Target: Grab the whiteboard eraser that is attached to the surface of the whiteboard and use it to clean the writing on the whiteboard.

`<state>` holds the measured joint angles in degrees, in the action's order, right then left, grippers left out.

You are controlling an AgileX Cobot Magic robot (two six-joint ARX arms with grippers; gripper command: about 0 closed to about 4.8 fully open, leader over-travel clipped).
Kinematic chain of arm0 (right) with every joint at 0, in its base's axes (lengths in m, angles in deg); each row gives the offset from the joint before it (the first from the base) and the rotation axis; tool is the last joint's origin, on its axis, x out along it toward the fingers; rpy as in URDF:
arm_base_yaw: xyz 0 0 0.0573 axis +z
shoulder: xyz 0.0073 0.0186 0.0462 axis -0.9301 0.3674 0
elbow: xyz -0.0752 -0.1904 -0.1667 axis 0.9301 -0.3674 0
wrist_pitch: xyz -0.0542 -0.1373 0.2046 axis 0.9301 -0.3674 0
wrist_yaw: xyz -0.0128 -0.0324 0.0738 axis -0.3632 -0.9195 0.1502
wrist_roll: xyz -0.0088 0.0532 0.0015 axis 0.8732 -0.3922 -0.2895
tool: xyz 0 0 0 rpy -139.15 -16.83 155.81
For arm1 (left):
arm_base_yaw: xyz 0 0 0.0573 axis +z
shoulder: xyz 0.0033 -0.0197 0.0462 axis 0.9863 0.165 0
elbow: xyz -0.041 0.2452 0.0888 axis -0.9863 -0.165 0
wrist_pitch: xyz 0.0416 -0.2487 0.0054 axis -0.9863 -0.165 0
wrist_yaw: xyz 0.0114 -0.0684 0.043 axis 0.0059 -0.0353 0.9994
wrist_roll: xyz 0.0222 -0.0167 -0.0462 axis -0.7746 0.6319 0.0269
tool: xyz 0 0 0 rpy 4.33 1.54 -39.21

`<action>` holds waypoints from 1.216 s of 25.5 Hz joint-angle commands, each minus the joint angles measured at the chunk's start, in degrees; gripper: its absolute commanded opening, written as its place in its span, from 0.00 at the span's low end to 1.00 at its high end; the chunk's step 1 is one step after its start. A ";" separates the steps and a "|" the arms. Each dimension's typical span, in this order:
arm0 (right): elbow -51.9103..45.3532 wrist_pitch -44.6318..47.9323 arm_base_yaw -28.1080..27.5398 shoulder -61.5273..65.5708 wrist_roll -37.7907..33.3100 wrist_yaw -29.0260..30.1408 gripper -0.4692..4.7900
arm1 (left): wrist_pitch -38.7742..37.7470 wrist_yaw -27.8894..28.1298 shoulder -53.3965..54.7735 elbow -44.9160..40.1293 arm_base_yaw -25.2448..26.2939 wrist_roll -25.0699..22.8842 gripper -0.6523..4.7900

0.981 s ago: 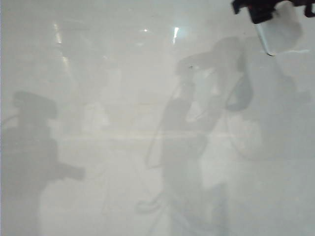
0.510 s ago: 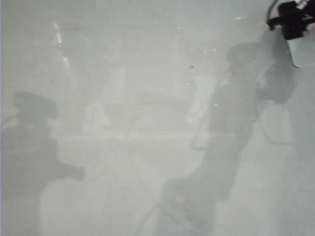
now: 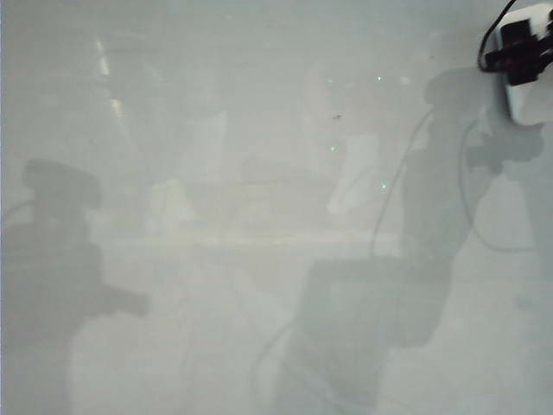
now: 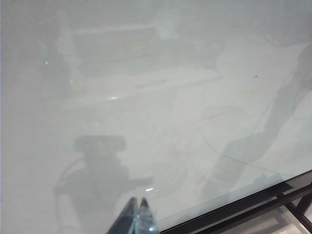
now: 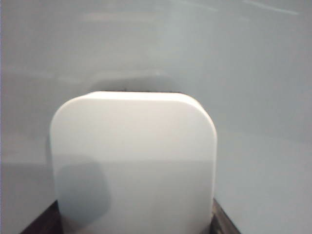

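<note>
One board point(image 3: 216, 259), glossy, filling view. One eraser point(image 5: 134, 165), white, at board's upper right corner in exterior view point(image 3: 529, 99). Two grippers: right gripper point(image 3: 518, 54) over eraser; left gripper point(image 4: 138, 219) near board's dark-framed edge. One tiny dark speck point(image 3: 336, 116) on board. No writing legible.

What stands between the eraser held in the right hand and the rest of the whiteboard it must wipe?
Nothing visible does. The right hand holds the whiteboard eraser at the top right of the exterior view. The whiteboard shows only shadows and reflections. The left hand, shut, is off near one board edge. No writing shows.
</note>
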<state>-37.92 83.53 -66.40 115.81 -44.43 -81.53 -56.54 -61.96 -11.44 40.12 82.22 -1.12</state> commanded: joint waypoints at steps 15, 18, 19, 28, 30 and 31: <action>13.81 -0.04 0.68 10.27 -6.54 11.28 0.92 | 1.16 -2.49 0.02 0.15 -0.04 -2.97 0.11; 13.81 -0.66 2.08 10.12 -6.29 11.19 1.00 | 3.21 -4.24 0.00 0.20 -0.04 -4.33 0.11; 13.81 -1.62 2.69 9.53 -6.21 10.99 1.00 | 3.72 -4.44 0.00 0.20 -0.04 -3.82 0.11; 13.75 -27.39 3.34 -6.29 -5.05 5.01 1.00 | 4.42 -5.05 0.02 0.11 -0.04 -7.08 0.11; 13.70 -30.18 3.32 -9.03 -2.56 3.26 1.00 | 4.33 -5.03 0.02 0.11 -0.04 -7.08 0.11; 13.68 -31.43 3.32 -10.38 -0.92 2.58 1.00 | 4.33 -5.05 0.02 0.11 -0.04 -7.08 0.11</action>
<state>-24.44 54.02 -63.04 106.96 -48.33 -77.25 -52.76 -66.75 -11.42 40.12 82.22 -7.96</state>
